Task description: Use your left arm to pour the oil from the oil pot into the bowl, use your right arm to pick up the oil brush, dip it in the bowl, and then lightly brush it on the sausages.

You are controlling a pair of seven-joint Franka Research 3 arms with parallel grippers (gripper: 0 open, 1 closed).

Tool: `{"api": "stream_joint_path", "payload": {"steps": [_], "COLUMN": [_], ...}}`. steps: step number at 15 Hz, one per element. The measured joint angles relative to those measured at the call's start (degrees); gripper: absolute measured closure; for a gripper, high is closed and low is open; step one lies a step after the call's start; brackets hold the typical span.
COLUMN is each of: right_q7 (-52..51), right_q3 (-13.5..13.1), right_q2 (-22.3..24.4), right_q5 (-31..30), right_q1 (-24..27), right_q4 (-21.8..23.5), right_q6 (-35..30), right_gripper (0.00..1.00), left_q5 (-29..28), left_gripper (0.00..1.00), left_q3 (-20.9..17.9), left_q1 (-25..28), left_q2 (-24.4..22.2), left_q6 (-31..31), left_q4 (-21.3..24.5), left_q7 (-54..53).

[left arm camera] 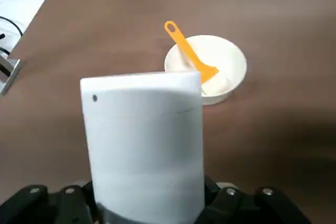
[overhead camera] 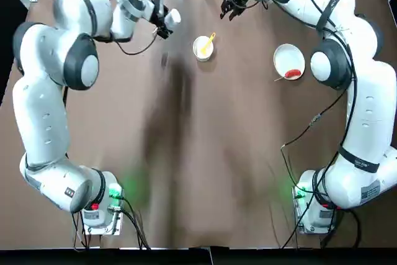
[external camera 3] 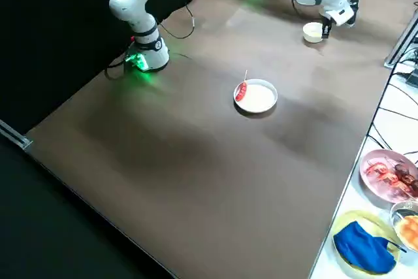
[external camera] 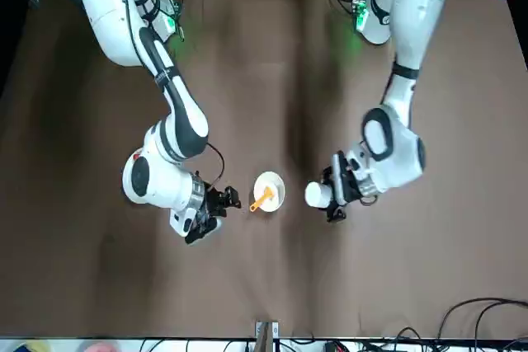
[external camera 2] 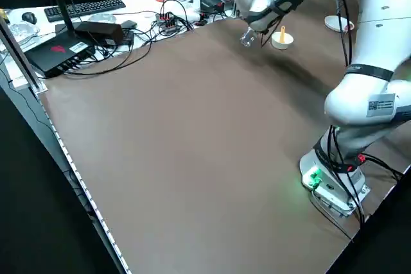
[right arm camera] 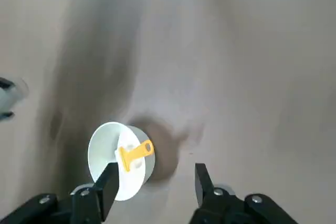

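From overhead, the left end effector (overhead camera: 162, 24) grips the oil pot (overhead camera: 170, 18), its white cap pointing toward the bowl (overhead camera: 203, 48), which sits on the counter (overhead camera: 205, 153) a little way off to the side of that cap. The pot lies tilted rather than upright, which suits a pour, though it is beside the bowl and not over it. The oil brush (overhead camera: 209, 41) rests in the bowl with its handle leaning over the rim. The right end effector (overhead camera: 228, 9) hangs on the bowl's other side with nothing in it; the plate (overhead camera: 289, 61) carrying the sausages (overhead camera: 293, 74) lies well apart from it, back toward its own arm.

From the front, the bowl stands between the two end effectors, the pot's cap facing it.

The left side view shows the pot held off the counter, near the bowl.

The right side view gives the sausage on a stick lying at the plate's rim, far from both end effectors.

The left wrist view is filled by the pot clamped between the fingers, with bowl and brush just beyond its cap.

In the right wrist view the fingers (right arm camera: 201, 179) stand wide apart and empty, the bowl below and to one side of them, a fair position for taking the brush handle.
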State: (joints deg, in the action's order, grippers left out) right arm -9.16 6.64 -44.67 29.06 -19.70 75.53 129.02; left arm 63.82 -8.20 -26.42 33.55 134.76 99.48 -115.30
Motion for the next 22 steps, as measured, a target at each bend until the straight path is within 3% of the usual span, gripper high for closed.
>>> {"api": "stream_joint_path", "payload": {"steps": [8, 10, 13, 17, 22], "right_q7": [-5.26, -6.56, -8.04, -8.44, -8.45], "right_q3": [3.31, 3.34, 3.36, 3.42, 3.47], "right_q2": [-5.03, -5.69, -6.54, -7.71, -8.45], "right_q5": [0.00, 0.00, 0.00, 0.00, 0.00], "right_q1": [-0.44, -0.60, -0.71, -1.38, -2.45], "right_q4": [-1.11, -1.27, -1.41, -1.41, -1.42], "right_q6": [6.74, 7.80, 8.29, 9.73, 11.97], "right_gripper": [0.45, 0.57, 0.60, 0.60, 0.60], "left_q5": [-0.02, 0.20, 0.86, 2.92, 12.62], "left_gripper": [0.46, 0.46, 0.46, 0.46, 0.46], "left_q3": [0.84, 1.89, 3.46, 4.40, 4.44], "left_q1": [18.73, 23.93, 32.52, 38.44, 41.09], "left_q2": [0.07, 1.28, 6.21, 10.15, 12.03], "left_q6": [-25.61, -30.11, -37.51, -41.15, -41.31], "left_q4": [-3.22, -4.42, -7.73, -9.42, -10.38], "left_q7": [-8.14, -10.80, -14.64, -21.05, -25.91]}}
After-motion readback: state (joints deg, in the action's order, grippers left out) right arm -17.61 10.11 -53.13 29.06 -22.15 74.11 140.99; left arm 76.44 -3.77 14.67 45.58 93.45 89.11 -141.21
